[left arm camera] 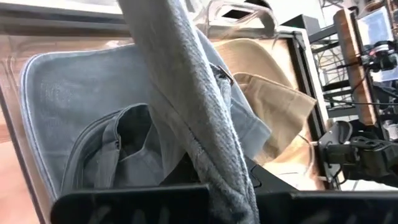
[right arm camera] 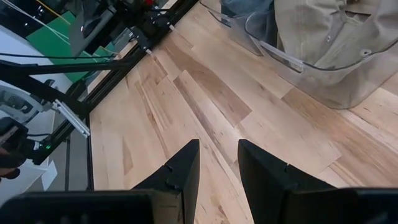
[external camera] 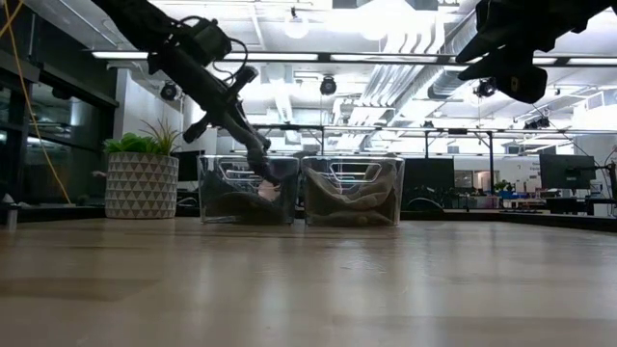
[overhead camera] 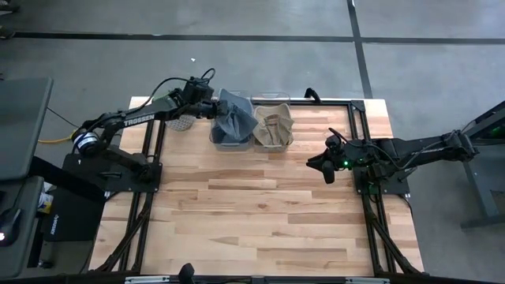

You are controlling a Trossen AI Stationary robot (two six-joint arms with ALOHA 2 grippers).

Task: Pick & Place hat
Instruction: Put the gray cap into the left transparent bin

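A grey-blue fabric hat (overhead camera: 232, 118) lies draped in and over the left of two clear bins at the table's far edge. In the left wrist view the grey hat (left arm camera: 87, 106) fills that bin. A tan hat (overhead camera: 273, 126) sits in the right bin, and its tan cloth (left arm camera: 273, 99) also shows in the left wrist view. My left gripper (overhead camera: 213, 107) is over the left bin, shut on the grey hat. In the low view the left gripper (external camera: 266, 172) is above that bin's rim. My right gripper (overhead camera: 324, 167) hangs open above the table's right side and touches nothing. My left gripper pinches a thick grey band of the hat's cloth (left arm camera: 214, 162) between its two fingers. It comes slanting down from the table's left. The band runs up and away from the fingers, while the hat's body (left arm camera: 124, 143) rests in the bin below.
The two clear bins (external camera: 253, 189) (external camera: 353, 189) stand side by side at the far edge. A potted plant (external camera: 141, 173) stands to their left. Bare wood table (overhead camera: 260, 213) stretches toward the near edge. Black frame rails (overhead camera: 357, 134) run along the sides.
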